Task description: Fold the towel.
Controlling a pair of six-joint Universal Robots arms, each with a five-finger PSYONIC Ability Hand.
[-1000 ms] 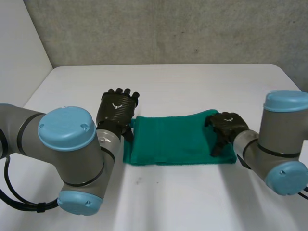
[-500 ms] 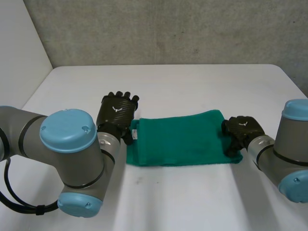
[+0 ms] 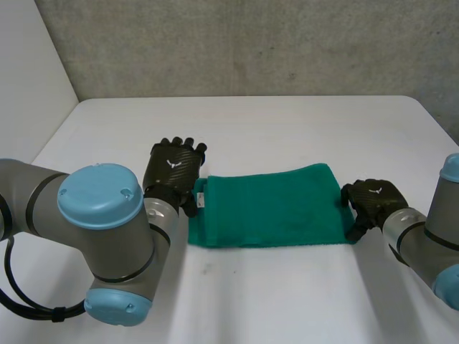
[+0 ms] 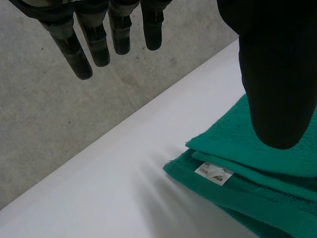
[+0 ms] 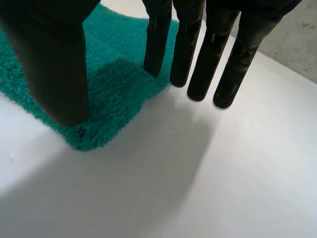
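- The left robot hand [image 3: 174, 166] is released. In its wrist view the fingers [image 4: 81, 49] hang straight and apart with nothing in them, above bare bench just beside one short end of the towel, and the thumb [image 4: 277, 74] hangs over the cloth.
- The right robot hand [image 3: 373, 201] is released as well. Its fingers [image 5: 198, 59] slant down at the opposite short end and its thumb [image 5: 54, 74] hangs over that corner. I cannot tell whether any tip touches the pile.
- The towel [image 3: 269, 208] lies flat in the middle of the bench [image 3: 287, 129], between the two robot hands. It is a long green strip, already doubled: stacked edges and a white label [image 4: 214, 173] show at the left hand's end.
- The step in hand looks like the end-over-end fold.
  - One robot hand should pinch every layer at its short end (the label end shows the stacked edges plainly, so a missed layer is easy to spot there).
  - The other should press its own end flat so the strip does not slide.
  - Carry the lifted end low across, set edge on edge, and let go only once the cloth lies flat.
- The bench around the towel is bare, so there is room for the sweep.
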